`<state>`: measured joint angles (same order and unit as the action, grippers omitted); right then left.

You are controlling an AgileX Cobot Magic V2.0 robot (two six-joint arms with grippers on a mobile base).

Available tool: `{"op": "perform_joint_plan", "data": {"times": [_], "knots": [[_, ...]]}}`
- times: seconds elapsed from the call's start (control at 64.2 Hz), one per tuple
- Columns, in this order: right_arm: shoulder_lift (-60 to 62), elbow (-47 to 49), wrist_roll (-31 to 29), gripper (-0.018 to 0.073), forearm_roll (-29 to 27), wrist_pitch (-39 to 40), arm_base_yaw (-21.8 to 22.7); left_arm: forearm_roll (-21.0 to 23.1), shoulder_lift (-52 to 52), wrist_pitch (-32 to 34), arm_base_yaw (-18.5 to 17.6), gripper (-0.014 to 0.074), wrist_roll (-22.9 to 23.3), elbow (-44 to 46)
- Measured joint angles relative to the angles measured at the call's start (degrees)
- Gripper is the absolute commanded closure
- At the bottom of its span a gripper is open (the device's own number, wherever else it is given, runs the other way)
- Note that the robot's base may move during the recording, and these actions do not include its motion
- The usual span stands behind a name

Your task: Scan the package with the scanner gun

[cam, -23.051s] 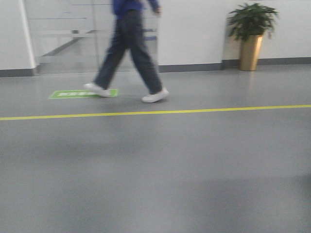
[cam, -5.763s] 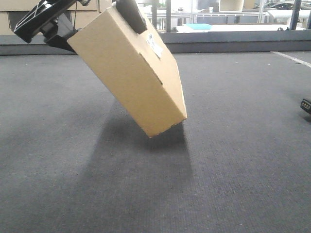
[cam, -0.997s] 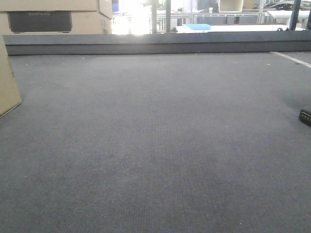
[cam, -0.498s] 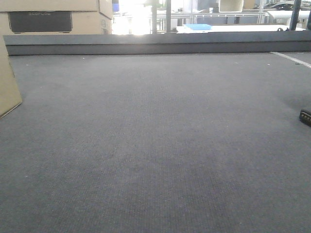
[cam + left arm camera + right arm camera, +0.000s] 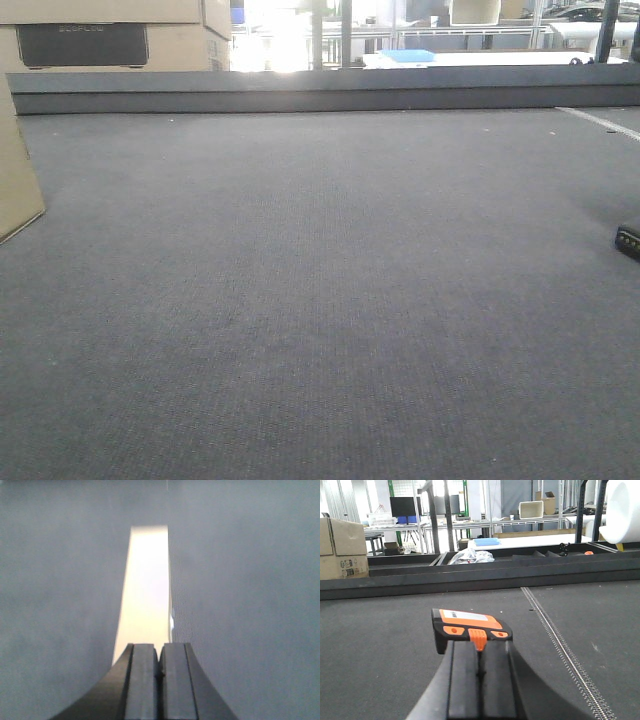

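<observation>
While both pairs of fingers (image 5: pixel 159 680) sit closed, the scanner (image 5: pixel 470 628) is held by the right pair (image 5: pixel 480 680). Likely light, rigid plastic; grip its handle. The box (image 5: pixel 146 590) looks stiff.

Grey carpeted surface (image 5: pixel 330 300), printed-panel carton (image 5: pixel 110 45) beyond the dark barrier (image 5: pixel 320 92), shelving behind.

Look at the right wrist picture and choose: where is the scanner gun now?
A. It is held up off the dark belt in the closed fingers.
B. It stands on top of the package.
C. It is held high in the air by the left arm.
A: the scanner gun is held up off the dark belt in the right gripper, whose fingers are closed on its handle.
</observation>
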<state>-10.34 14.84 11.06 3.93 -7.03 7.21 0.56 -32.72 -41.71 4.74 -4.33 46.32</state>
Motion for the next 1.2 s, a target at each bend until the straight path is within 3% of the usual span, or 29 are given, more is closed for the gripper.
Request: {"op": "perform_joint_plan", "data": {"times": [0.156, 0.358, 0.561, 0.748, 1.199], "knots": [[0.00, 0.00, 0.00, 0.0728, 0.00, -0.30, 0.00, 0.00, 9.42, 5.63, 0.00, 0.0708, 0.00, -6.03], [0.00, 0.03, 0.00, 0.0728, 0.00, -1.27, -0.15, 0.02, 20.99, 6.76, 0.00, 0.0708, 0.00, -13.49], [0.00, 2.92, 0.00, 0.0728, 0.00, -3.66, -3.12, 0.02, 27.94, 7.13, 0.00, 0.0708, 0.00, -14.39], [0.04, 4.65, 0.00, 0.0728, -0.11, -3.49, -5.05, 0.02, 30.03, 7.25, 0.00, 0.0708, 0.03, -14.38], [0.04, 4.65, 0.00, 0.0728, -0.20, -3.57, -5.05, 0.02, 30.12, 7.34, 0.00, 0.0708, 0.03, -14.38]]}}
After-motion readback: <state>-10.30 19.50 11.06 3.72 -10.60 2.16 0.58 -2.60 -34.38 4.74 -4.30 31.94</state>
